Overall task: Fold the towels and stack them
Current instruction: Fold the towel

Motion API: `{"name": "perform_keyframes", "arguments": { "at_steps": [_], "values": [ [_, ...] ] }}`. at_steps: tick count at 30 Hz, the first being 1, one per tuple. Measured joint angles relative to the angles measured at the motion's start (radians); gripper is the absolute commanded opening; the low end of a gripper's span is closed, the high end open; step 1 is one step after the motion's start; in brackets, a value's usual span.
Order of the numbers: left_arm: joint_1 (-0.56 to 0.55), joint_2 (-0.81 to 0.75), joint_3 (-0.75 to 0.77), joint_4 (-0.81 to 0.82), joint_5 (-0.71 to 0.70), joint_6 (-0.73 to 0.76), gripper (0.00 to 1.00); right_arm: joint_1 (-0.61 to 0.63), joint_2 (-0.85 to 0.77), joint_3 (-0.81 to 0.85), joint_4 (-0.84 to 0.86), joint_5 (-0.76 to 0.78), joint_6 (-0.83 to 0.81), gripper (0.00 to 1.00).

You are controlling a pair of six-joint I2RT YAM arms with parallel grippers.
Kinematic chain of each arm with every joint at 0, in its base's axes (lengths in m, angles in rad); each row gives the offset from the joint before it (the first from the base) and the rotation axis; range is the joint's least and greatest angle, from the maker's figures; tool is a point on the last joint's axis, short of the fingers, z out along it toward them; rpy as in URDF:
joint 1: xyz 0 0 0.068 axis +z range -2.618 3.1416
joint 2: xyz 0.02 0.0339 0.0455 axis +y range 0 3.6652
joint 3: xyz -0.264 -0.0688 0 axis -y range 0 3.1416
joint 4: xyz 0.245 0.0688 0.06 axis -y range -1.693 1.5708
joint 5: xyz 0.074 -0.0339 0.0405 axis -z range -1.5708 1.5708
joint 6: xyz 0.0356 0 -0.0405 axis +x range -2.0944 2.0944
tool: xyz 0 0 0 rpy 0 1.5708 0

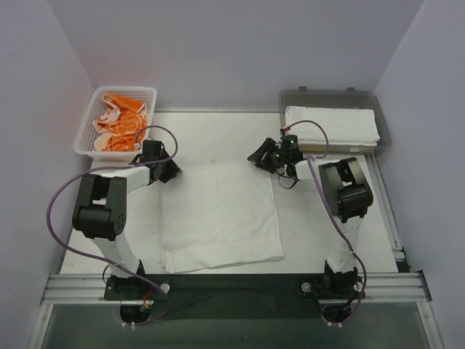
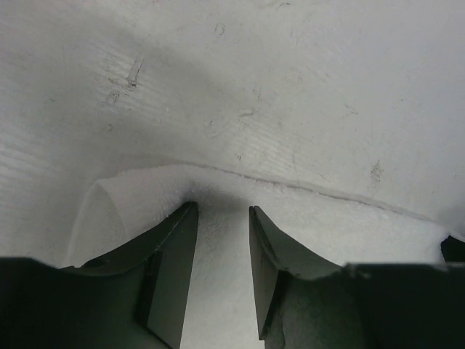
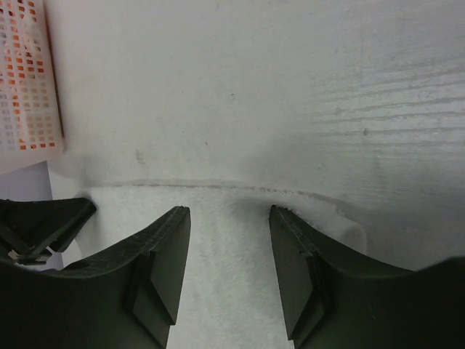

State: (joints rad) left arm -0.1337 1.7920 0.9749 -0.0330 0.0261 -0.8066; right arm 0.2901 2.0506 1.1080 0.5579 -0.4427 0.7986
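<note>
Each spread, the left claw (image 2: 221,211) and right claw (image 3: 229,211) straddle a far corner of the flat white towel (image 1: 218,214), whose hem lies just ahead of their tips, bare tabletop (image 2: 290,87) beyond. They are likely placed so both corners can be pinched together and folded back evenly.

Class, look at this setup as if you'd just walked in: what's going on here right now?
Two robot arms are working on a white towel spread flat in the middle of the table. The left gripper is at its far left corner and the right gripper at its far right corner. Each has its jaws apart over the towel's edge, not visibly pinching it. An orange-and-white towel sits in the mesh basket at far left. A folded white towel lies in the grey tray at far right.
</note>
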Motion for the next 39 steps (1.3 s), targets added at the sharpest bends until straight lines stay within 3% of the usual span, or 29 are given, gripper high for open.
{"name": "perform_keyframes", "arguments": {
  "at_steps": [2, 6, 13, 18, 26, 33, 39],
  "values": [
    [0.000, -0.001, 0.000, 0.005, 0.009, 0.007, 0.58, -0.007, -0.018, -0.023, 0.009, 0.002, -0.014, 0.49],
    [-0.002, -0.030, 0.021, -0.035, 0.021, 0.065, 0.67, -0.026, -0.079, -0.020, -0.115, 0.031, -0.131, 0.49],
    [0.000, -0.129, 0.075, -0.129, -0.063, 0.241, 0.65, -0.042, -0.139, 0.145, -0.428, 0.092, -0.441, 0.49],
    [0.000, -0.092, 0.122, -0.174, -0.138, 0.369, 0.64, -0.042, -0.132, 0.267, -0.571, 0.116, -0.571, 0.47],
    [0.000, 0.052, 0.158, -0.253, -0.166, 0.478, 0.63, -0.042, -0.006, 0.356, -0.683, 0.086, -0.629, 0.45],
    [0.002, 0.093, 0.218, -0.295, -0.169, 0.507, 0.56, -0.023, 0.073, 0.417, -0.762, 0.060, -0.644, 0.47],
    [0.003, 0.102, 0.230, -0.307, -0.167, 0.526, 0.56, -0.013, 0.108, 0.461, -0.783, 0.063, -0.647, 0.48]
  ]
}}
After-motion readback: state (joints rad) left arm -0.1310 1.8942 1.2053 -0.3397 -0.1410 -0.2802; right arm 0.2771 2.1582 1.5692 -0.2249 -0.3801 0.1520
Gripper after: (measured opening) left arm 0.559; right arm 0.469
